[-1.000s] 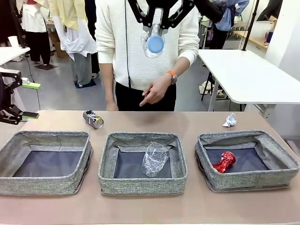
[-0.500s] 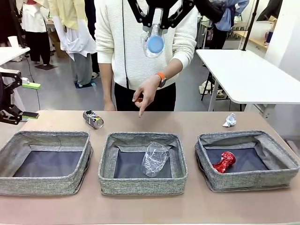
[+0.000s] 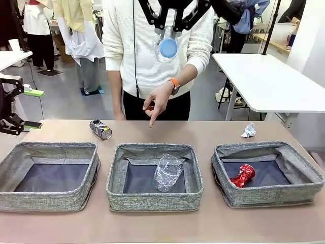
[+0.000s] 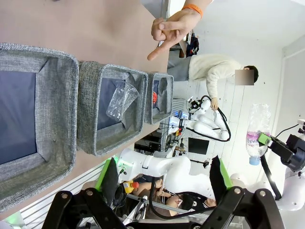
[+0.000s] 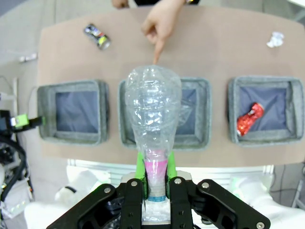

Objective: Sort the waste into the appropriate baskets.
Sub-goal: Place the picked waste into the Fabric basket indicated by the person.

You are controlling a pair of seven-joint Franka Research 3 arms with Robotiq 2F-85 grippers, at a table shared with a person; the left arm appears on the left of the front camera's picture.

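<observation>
High over the middle basket (image 3: 152, 201), my right gripper (image 3: 167, 23) is shut on a small clear bottle (image 3: 166, 46) with a blue cap. In the right wrist view the green pads (image 5: 139, 167) clamp the bottle (image 5: 155, 114) at its neck. A clear plastic cup (image 3: 168, 172) lies in the middle basket and a crushed red can (image 3: 243, 176) in the right basket (image 3: 269, 195). The left basket (image 3: 45, 201) holds nothing. A dark printed can (image 3: 101, 129) and a white paper ball (image 3: 249, 130) lie on the table behind the baskets. My left gripper (image 3: 23, 108) hangs open at the far left.
A person in a white sweater stands at the far side, one hand (image 3: 157, 104) pointing a finger down at the table behind the middle basket. A white table (image 3: 274, 81) stands at the back right. Bare tabletop runs in front of the baskets.
The person's hand has swung left and lower, its finger now pointing down behind the middle basket. Both arms and the bottle have stayed still.
</observation>
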